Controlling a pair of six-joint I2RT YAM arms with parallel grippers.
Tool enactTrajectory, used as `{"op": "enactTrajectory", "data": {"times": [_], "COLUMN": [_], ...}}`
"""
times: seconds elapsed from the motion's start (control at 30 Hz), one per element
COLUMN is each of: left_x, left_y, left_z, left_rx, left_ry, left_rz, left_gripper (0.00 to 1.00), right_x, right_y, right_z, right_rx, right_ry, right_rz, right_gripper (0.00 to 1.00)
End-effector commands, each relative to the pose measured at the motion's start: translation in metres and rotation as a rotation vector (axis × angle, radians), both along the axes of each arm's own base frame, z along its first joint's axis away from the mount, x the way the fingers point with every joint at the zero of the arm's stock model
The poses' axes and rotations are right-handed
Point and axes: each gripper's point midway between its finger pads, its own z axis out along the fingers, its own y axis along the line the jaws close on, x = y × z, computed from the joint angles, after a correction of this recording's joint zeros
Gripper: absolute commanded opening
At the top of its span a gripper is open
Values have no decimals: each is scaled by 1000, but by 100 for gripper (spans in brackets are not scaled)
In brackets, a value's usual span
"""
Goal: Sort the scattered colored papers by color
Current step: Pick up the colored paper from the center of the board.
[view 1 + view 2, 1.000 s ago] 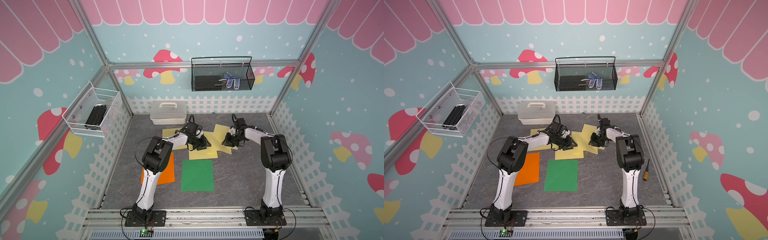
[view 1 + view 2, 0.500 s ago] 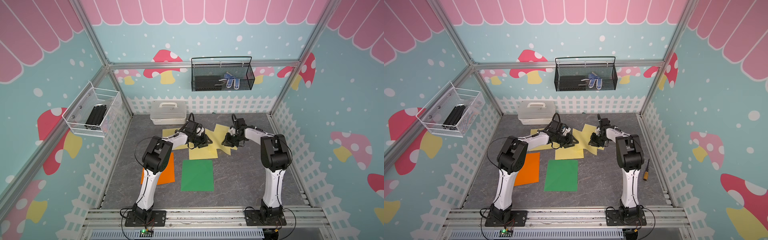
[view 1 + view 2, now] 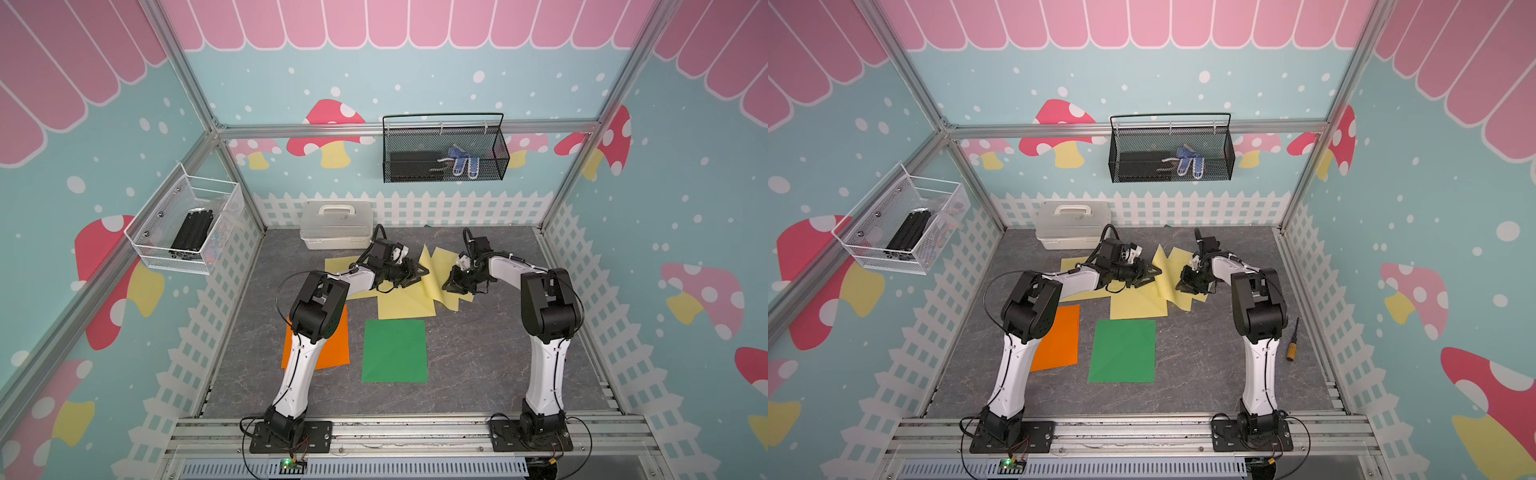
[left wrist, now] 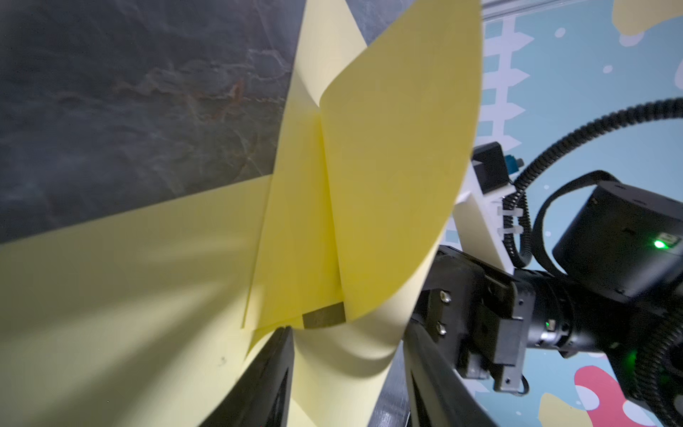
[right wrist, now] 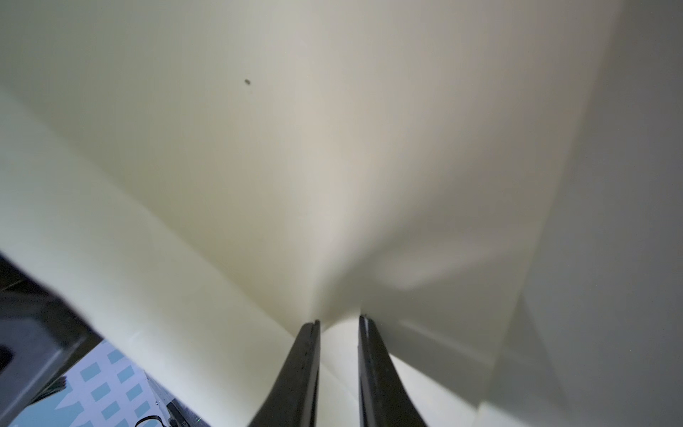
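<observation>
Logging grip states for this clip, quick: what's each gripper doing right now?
Left gripper: open, jaws apart either side of the raised yellow sheet.
Right gripper: closed, pinching that sheet.

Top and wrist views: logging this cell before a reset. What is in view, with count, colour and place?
thin pale yellow paper sheets: several overlapping, count unclear; far middle of the grey floor.
lifted pale yellow sheet: one, curled up between the grippers.
flat green paper sheet: one visible, near middle.
flat orange paper sheet: one visible, partly under the left arm.
white lidded plastic box: one, by the back wall.
black wire basket: one, back wall, dark items inside.
white wire basket: one, left wall, black items inside.
small yellow-bodied tool: one, floor, far right.
left gripper: black, jaws apart, yellow paper between.
right gripper: black, shut on the lifted pale yellow sheet.
</observation>
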Motion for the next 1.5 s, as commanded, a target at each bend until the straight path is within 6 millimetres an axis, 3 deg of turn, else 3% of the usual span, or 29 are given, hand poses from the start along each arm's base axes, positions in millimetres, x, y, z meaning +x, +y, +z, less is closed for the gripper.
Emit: {"op": "enactTrajectory", "data": {"times": [0.0,0.03,0.07,0.27,0.6,0.7,0.83,1.13,1.27,1.47], "left_x": [11,11,21,30,37,31,26,21,20,23], "left_y": [2,2,15,26,7,0,7,27,29,19], "left_z": [6,4,3,9,22,14,2,-15,-14,-2], "left_rx": [-17,-15,-20,-51,-122,-92,-5,122,147,120], "left_ry": [-34,-35,-35,-66,-83,-59,-38,-8,-25,-56], "left_rz": [-3,-6,16,20,-50,-89,-97,-105,-109,-132], "left_gripper": [52,52,52,53,52,49,48,24,20,0], "right_x": [-19,-19,-19,-19,-19,-19,-19,-20,-20,-18], "right_y": [-6,-6,-5,-5,-4,-4,-4,-4,-4,-2], "right_z": [-34,-35,-35,-35,-38,-37,-37,-37,-36,-33], "right_rx": [-47,-49,-47,-45,-39,-38,-38,-40,-37,-31], "right_ry": [102,102,104,106,110,108,108,110,108,97], "right_rz": [2,3,3,4,8,9,12,15,18,28], "right_gripper": [22,22,21,21,21,21,21,21,21,22]}}
